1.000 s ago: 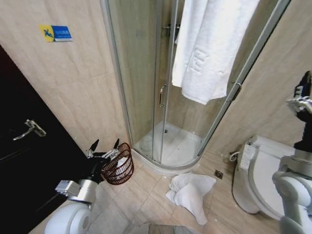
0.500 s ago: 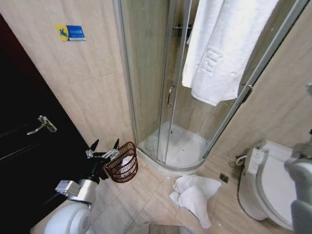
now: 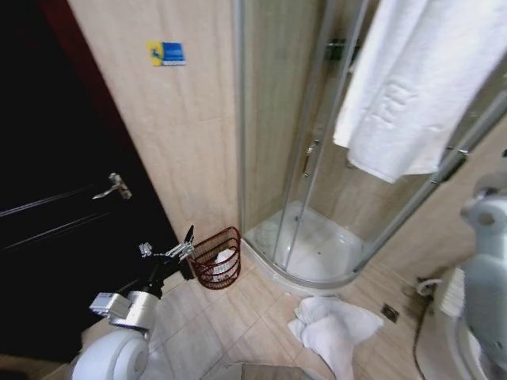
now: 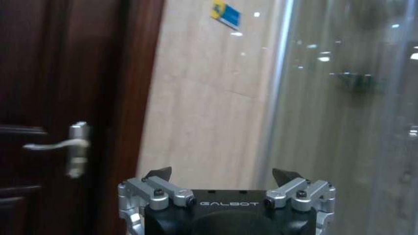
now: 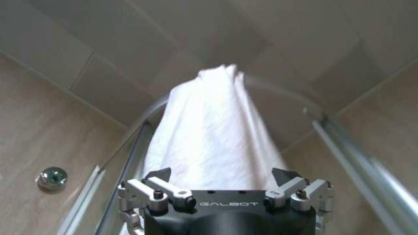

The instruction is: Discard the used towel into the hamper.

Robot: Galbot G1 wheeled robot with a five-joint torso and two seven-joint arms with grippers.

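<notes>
A crumpled white towel (image 3: pixel 337 328) lies on the tiled floor in front of the shower. The hamper (image 3: pixel 218 257), a small dark reddish-brown wire basket, stands by the wall beside the shower corner, with something white inside. My left gripper (image 3: pixel 168 242) is held open just left of the hamper, and its empty fingers (image 4: pixel 222 172) face the wall and door. My right arm (image 3: pixel 487 261) rises at the right edge. In the right wrist view the right gripper (image 5: pixel 222 172) is open and empty, pointing up at a white towel (image 5: pixel 212 132) hung over the shower rail.
A dark wooden door (image 3: pixel 55 198) with a lever handle (image 3: pixel 115 186) stands on the left. The curved glass shower enclosure (image 3: pixel 301 158) has the large white towel (image 3: pixel 420 87) draped on it. A floor drain (image 3: pixel 390 313) and a toilet (image 3: pixel 444 305) lie at the right.
The whole head view has swung left, so door, shower and hamper sit further right in the picture. The left arm keeps its pose. The towel on the floor has not moved.
</notes>
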